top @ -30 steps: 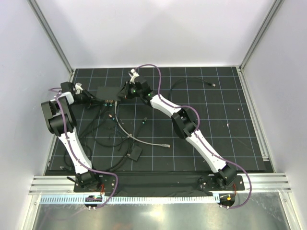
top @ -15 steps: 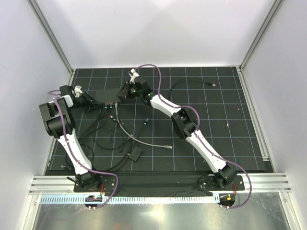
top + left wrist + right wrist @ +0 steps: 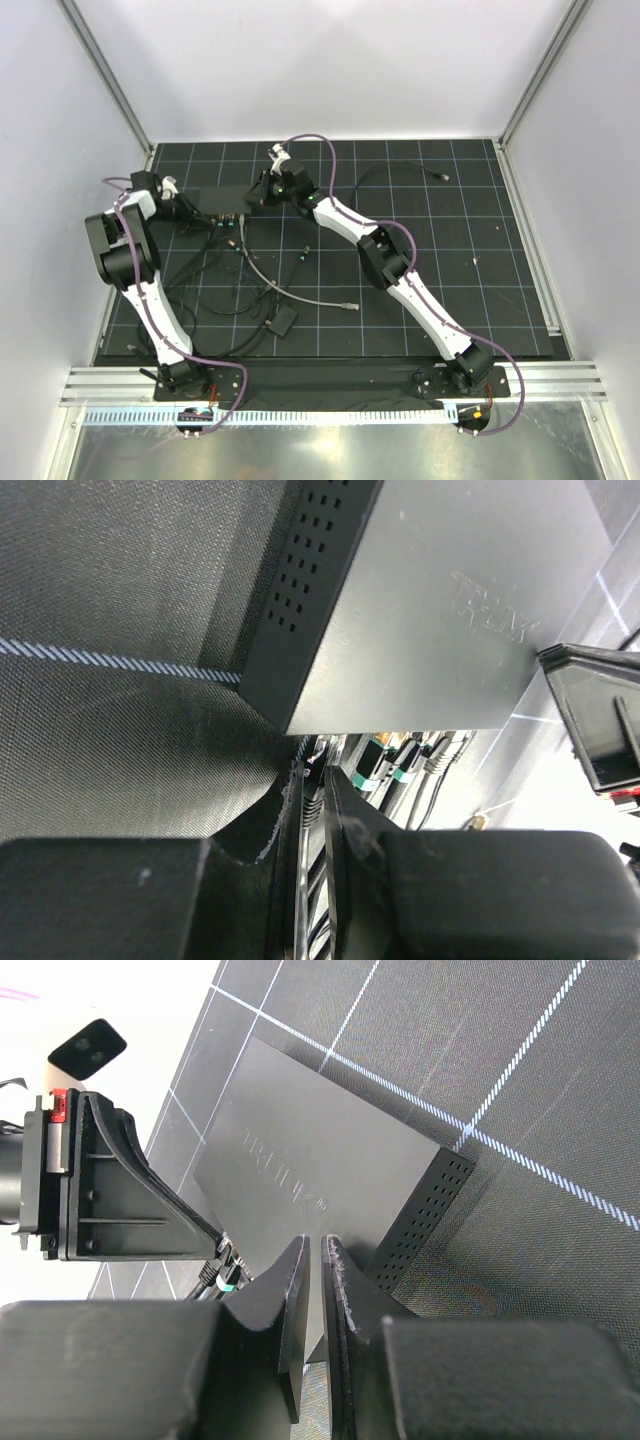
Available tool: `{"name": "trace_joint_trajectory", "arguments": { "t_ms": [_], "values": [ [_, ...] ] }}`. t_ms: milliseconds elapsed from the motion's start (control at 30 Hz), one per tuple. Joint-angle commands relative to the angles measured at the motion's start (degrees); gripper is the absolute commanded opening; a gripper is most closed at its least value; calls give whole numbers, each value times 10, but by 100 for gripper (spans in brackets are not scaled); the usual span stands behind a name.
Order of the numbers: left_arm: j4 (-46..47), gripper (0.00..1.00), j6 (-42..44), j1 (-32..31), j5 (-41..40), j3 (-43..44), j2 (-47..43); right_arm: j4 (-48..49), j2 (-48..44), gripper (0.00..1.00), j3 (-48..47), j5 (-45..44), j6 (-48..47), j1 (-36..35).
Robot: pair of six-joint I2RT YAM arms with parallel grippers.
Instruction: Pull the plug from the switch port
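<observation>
The switch (image 3: 222,196) is a flat dark-grey box lying at the back left of the grid mat. In the left wrist view the switch (image 3: 430,610) shows its port edge, with several plugs (image 3: 390,765) in it. My left gripper (image 3: 318,785) is shut on the leftmost plug (image 3: 312,765), a black one with a ribbed boot, right at the port row. I cannot tell whether it still sits in the port. My right gripper (image 3: 316,1250) is shut with nothing in it, its tips resting on the switch (image 3: 300,1175) at the right end. The left gripper (image 3: 185,204) and right gripper (image 3: 260,196) flank the box.
Loose black cables (image 3: 215,275) sprawl in front of the switch. A grey cable (image 3: 300,295) ends in a free plug, and a small black block (image 3: 283,320) lies nearby. Another black cable (image 3: 400,170) runs at the back right. Frame posts and white walls enclose the mat.
My left wrist has shifted slightly beside the switch and its jaws have closed a little tighter. The right arm has not moved.
</observation>
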State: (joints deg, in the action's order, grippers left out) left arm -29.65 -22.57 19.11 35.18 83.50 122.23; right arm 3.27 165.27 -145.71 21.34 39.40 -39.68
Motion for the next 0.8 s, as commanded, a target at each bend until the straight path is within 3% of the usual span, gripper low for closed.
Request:
{"name": "trace_joint_trajectory", "arguments": {
  "t_ms": [0, 433, 633, 733, 767],
  "values": [
    [-46, 0, 35, 0, -80, -22, -8, 6, -3, 18, -12, -6, 0, -1],
    [65, 0, -47, 18, 22, -73, -174, -7, -51, 20, 18, 7, -20, 0],
    [108, 0, -102, 15, 38, -99, -249, -53, -113, 40, 29, 33, -48, 0],
    [114, 0, -127, 5, 12, -114, -315, -44, -170, 57, 70, 79, -71, 0],
    [115, 0, -130, 1, 7, -124, -355, -36, -190, 67, 90, 127, -71, 0]
  ]
}}
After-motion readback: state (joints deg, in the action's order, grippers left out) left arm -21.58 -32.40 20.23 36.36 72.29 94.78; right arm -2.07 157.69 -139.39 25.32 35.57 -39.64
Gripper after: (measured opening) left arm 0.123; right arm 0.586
